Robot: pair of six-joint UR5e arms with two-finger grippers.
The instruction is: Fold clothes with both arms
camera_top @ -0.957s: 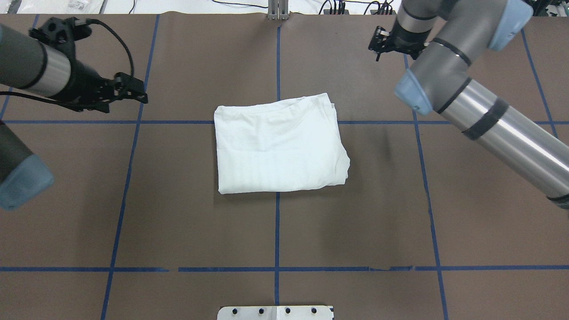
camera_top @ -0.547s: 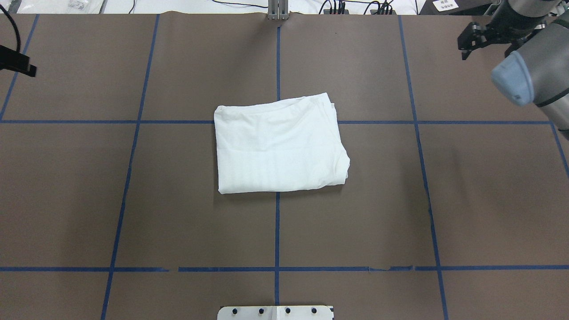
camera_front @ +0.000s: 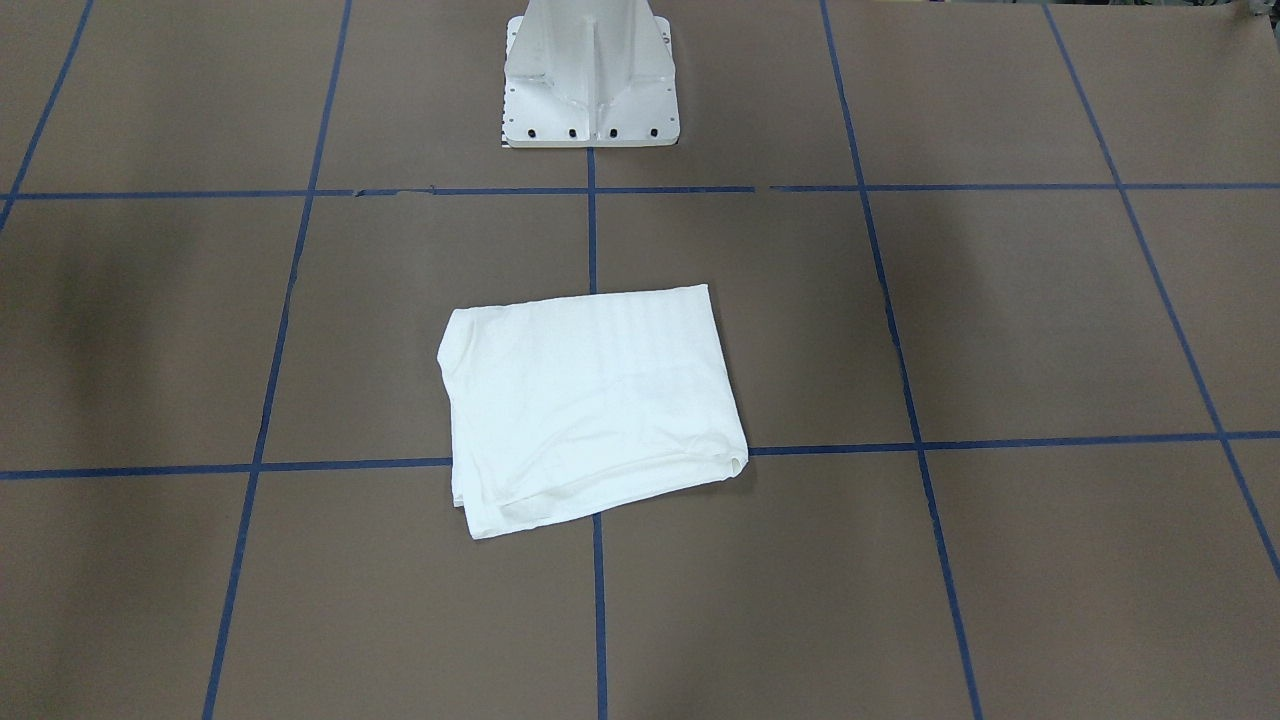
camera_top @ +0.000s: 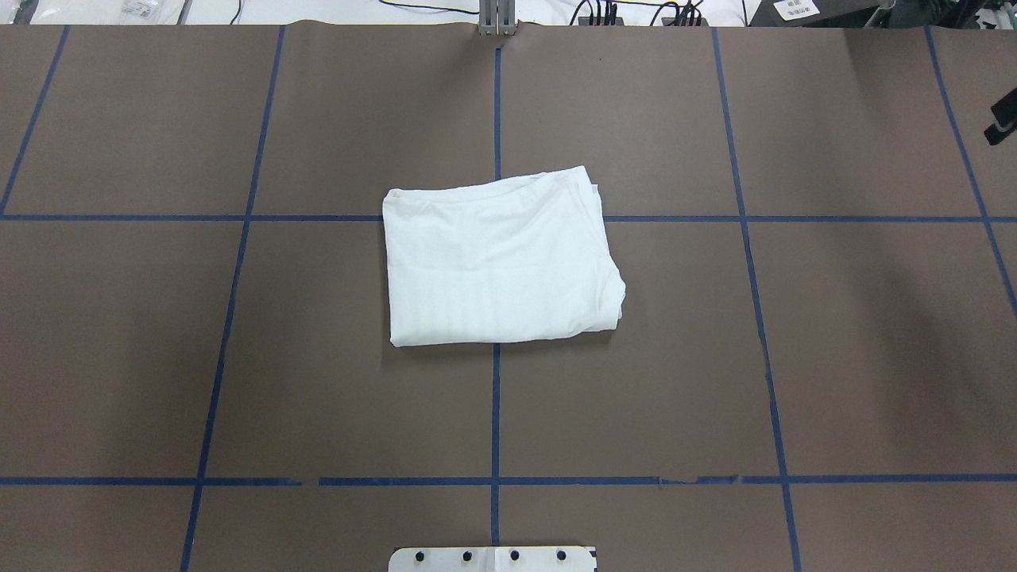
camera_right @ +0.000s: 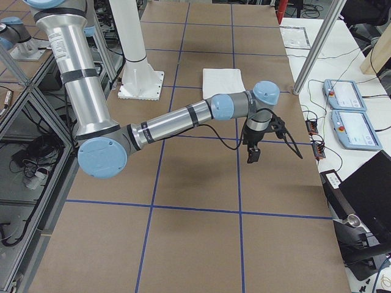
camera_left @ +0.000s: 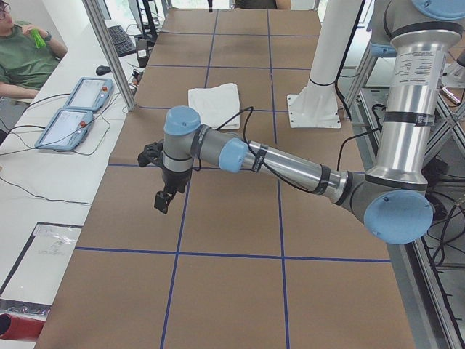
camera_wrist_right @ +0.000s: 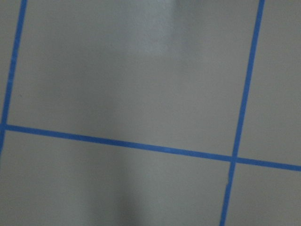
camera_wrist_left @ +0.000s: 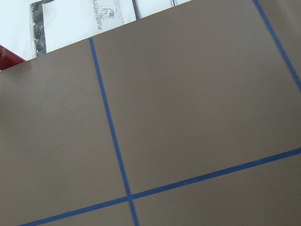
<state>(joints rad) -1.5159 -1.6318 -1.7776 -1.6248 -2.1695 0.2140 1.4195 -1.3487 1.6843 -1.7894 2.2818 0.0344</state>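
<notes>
The white T-shirt (camera_top: 500, 262) lies folded into a flat rectangle at the middle of the brown table, plain side up; it also shows in the front-facing view (camera_front: 590, 400) and both side views (camera_left: 215, 96) (camera_right: 223, 80). No gripper touches it. My left gripper (camera_left: 163, 196) hangs over the table's far left end, well away from the shirt; I cannot tell whether it is open. My right gripper (camera_right: 252, 152) hangs over the far right end; only a black sliver (camera_top: 999, 127) of it shows in the overhead view. I cannot tell its state. The right wrist view shows only bare table and tape; the left also shows a white bench and a red object.
Blue tape lines (camera_top: 496, 413) mark a grid on the table. The white pedestal base (camera_front: 590, 80) stands at the robot's side. Control pendants (camera_left: 76, 109) (camera_right: 348, 110) lie on side benches past the table's far edge. A seated person (camera_left: 22, 51) is beyond the far edge, toward the right end.
Both arms have swung outward, away from the shirt and almost wholly out of the overhead view. The shirt has not moved.
</notes>
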